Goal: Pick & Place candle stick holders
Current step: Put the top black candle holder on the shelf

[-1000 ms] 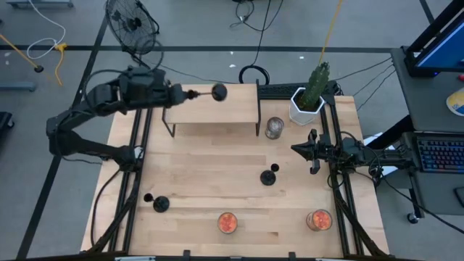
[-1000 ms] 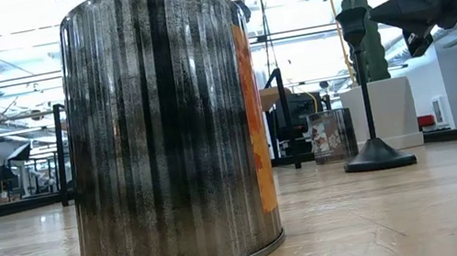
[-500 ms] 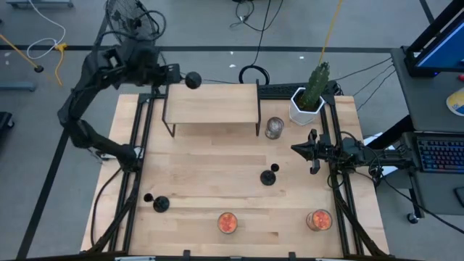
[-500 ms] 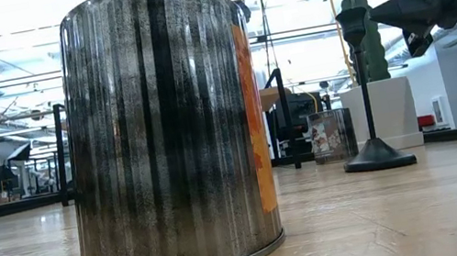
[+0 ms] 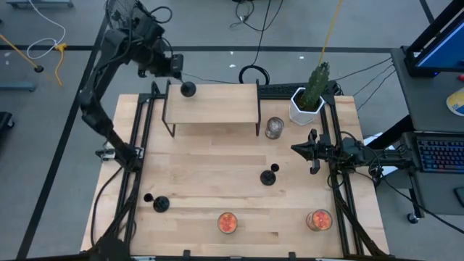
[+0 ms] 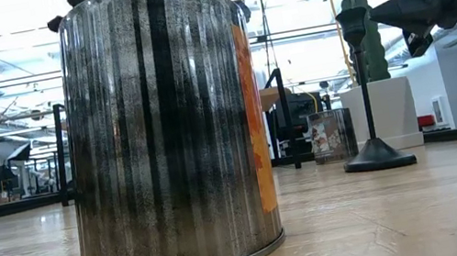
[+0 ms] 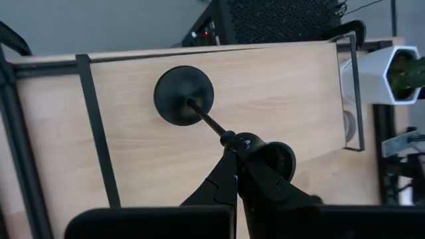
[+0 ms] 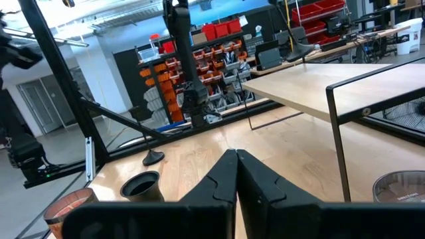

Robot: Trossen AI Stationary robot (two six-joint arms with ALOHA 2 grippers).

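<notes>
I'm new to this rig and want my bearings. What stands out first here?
The left gripper, fingers shut on a black candle stick holder, holds it above the raised wooden shelf at the table's far side. In the low view, a ribbed jar fills the foreground.

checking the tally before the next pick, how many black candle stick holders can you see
3: one held by the left gripper over the raised shelf, candle stick holder; one mid-table; one standing at the front left. None seem hidden.
</notes>
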